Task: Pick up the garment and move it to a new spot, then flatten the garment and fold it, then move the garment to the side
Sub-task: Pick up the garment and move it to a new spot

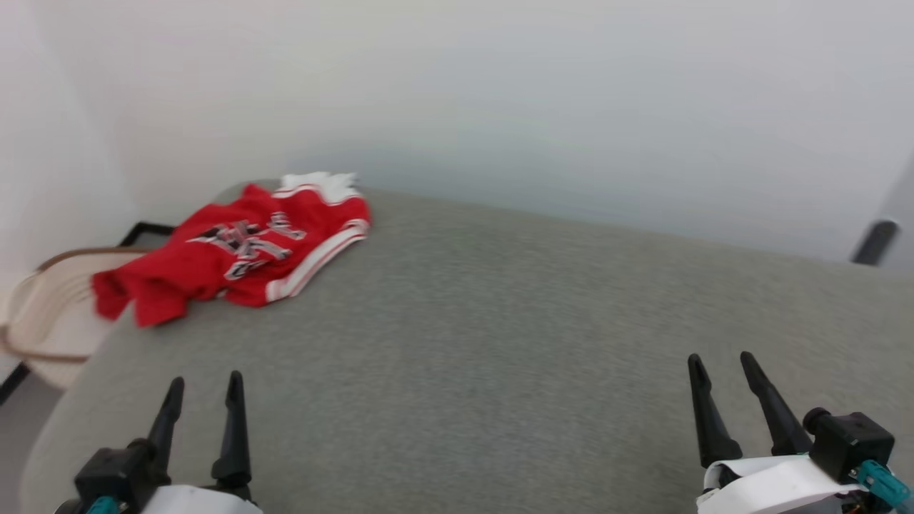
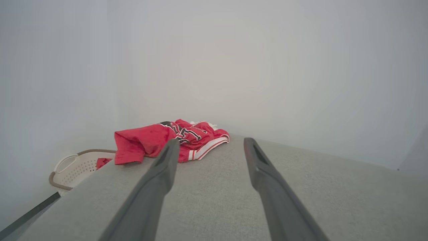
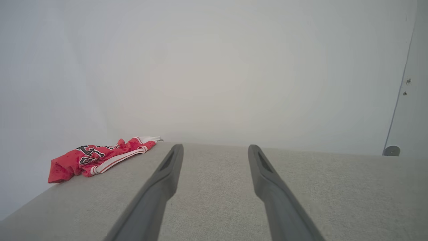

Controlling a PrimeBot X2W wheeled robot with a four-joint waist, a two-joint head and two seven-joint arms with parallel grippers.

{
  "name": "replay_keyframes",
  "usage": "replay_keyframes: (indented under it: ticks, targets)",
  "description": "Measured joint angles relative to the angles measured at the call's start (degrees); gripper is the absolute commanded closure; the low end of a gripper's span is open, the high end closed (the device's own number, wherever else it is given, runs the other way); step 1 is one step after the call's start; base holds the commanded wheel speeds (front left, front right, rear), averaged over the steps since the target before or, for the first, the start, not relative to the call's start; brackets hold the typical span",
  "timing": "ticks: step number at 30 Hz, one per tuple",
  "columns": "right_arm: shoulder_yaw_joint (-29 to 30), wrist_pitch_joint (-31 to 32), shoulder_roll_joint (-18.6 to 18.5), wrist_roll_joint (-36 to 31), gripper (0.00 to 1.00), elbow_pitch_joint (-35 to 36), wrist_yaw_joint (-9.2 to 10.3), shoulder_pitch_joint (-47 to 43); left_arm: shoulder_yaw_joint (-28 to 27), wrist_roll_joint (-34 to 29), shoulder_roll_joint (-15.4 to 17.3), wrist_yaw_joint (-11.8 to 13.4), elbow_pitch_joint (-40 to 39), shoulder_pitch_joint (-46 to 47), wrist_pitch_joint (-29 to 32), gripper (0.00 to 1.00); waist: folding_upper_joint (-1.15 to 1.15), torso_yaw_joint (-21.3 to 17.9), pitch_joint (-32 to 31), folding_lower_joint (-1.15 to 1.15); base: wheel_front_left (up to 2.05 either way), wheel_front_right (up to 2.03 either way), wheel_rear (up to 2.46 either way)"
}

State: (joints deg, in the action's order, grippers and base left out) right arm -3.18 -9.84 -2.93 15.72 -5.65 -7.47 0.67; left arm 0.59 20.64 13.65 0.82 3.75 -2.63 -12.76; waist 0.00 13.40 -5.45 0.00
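Note:
The garment (image 1: 235,250), a red jersey with white striped trim and black letters, lies crumpled at the far left corner of the grey table (image 1: 500,343), one end hanging over the left edge. It also appears ahead in the left wrist view as the garment (image 2: 174,139) and far left in the right wrist view as the garment (image 3: 97,157). My left gripper (image 1: 205,382) stands open near the front left, well short of the jersey. At the front right my right gripper (image 1: 721,360) is open too, with nothing between its fingers.
A pale laundry basket (image 1: 50,307) with a brown rim sits on the floor beyond the table's left edge, seen again as the basket (image 2: 77,167). A white wall runs behind the table. A dark post (image 1: 875,243) stands at the far right.

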Motion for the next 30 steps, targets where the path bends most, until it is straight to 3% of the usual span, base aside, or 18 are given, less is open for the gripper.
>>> replay_keyframes:
  ticks: [8, 13, 20, 30]
  targets:
    - [-2.3, -0.2, 0.0, 0.3, 0.0, -0.8, 0.0, 0.9, -0.9, 1.4, 0.7, 0.2, -1.3, -0.8, 1.2, 0.0, 0.0, 6.3, -0.7, 0.0, 0.0, 0.0, 0.0]
    - [-2.8, 0.3, 0.1, -0.4, 0.0, -0.7, 0.0, 1.6, -1.3, 2.7, 1.0, 0.5, -2.2, 0.1, 3.1, 0.0, 0.0, 7.8, 0.0, 0.0, 0.0, 0.0, 0.0]
    - [-2.6, 2.1, 0.1, -2.2, 0.0, 1.0, 0.0, 3.1, -1.9, 5.5, 4.2, -1.4, -3.5, 7.7, 8.9, 0.0, 0.0, 6.7, 2.9, 0.0, 0.0, 0.0, 0.0]
    - [-2.7, 3.6, -0.3, -4.0, 0.0, 4.5, 0.0, 7.7, -6.7, 12.3, 13.4, -4.0, 1.5, 25.9, 20.1, 0.0, 0.0, 1.9, 11.3, 0.0, 0.0, 0.0, 0.0]
